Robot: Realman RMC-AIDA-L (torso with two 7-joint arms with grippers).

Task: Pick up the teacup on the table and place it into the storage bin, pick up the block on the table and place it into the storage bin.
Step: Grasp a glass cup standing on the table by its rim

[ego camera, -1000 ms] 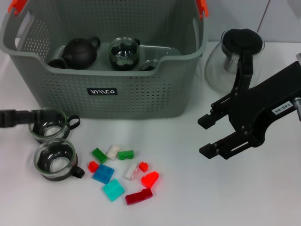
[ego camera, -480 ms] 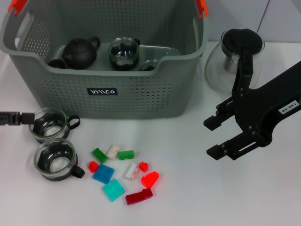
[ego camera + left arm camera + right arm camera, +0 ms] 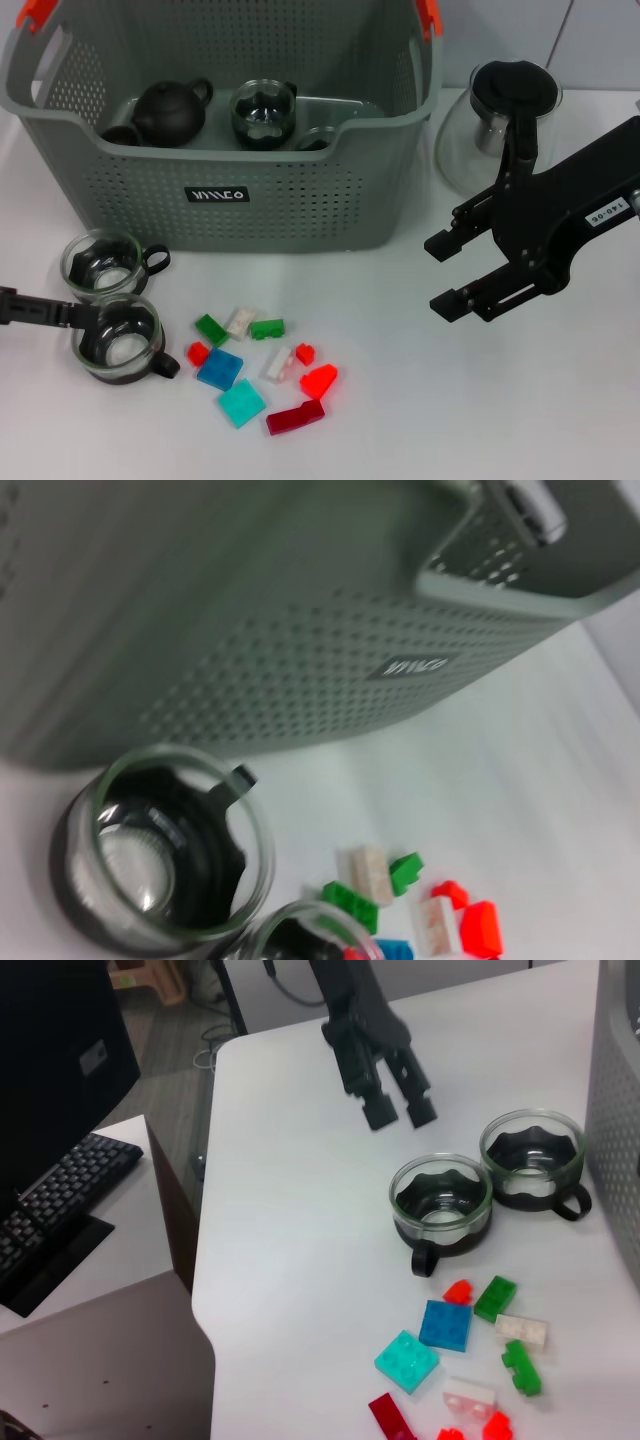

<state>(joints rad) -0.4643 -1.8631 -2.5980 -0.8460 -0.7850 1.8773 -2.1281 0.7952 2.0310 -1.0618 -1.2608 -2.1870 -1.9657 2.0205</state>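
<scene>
Nearest us, we are counting ten small plastic bricks scattered on the white table (image 3: pixel 400 430): a dark red flat brick (image 3: pixel 295 417), a teal square plate (image 3: pixel 242 403), a blue square plate (image 3: pixel 220 370), a bright red wedge (image 3: pixel 319 380), two small red studs, two whitish bricks and two green ones. Just to their left we are seeing two glass teacups with dark handles and scalloped black inserts, the near teacup (image 3: pixel 118 338) and the far teacup (image 3: pixel 103 265), standing upright and almost touching. Our left gripper (image 3: pixel 75 316) is hanging above and short of the near teacup, its fingers wide open, clamped on nothing. Our right gripper (image 3: pixel 447 272) is hovering over bare table, its black jaws parted and empty. Farther back the storage bin (image 3: pixel 300 200), grey-green and perforated, is holding one dark round teapot (image 3: pixel 170 110) and another glass cup (image 3: pixel 264 112). A glass teapot (image 3: pixel 500 120) is standing beside the bin.
</scene>
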